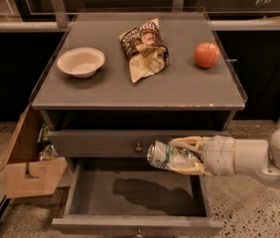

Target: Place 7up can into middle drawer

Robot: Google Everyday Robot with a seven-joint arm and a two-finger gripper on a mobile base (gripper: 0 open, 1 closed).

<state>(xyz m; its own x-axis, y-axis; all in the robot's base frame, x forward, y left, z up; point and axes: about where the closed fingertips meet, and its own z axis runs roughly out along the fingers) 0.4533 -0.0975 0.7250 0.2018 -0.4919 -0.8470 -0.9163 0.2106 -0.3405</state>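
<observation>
My gripper (182, 156) comes in from the right and is shut on the 7up can (169, 155), a silver can with a green and white label. It holds the can on its side, in the air above the right part of the open middle drawer (130, 195), just in front of the shut drawer front (100, 144) with its knob. The open drawer shows a flat grey floor with the can's shadow on it.
On the cabinet top (179, 90) lie a white bowl (81, 61), a brown and tan snack bag (144, 48) and a red apple (206, 55). An open cardboard box (28, 165) stands at the left of the cabinet. My white arm (251, 157) fills the right side.
</observation>
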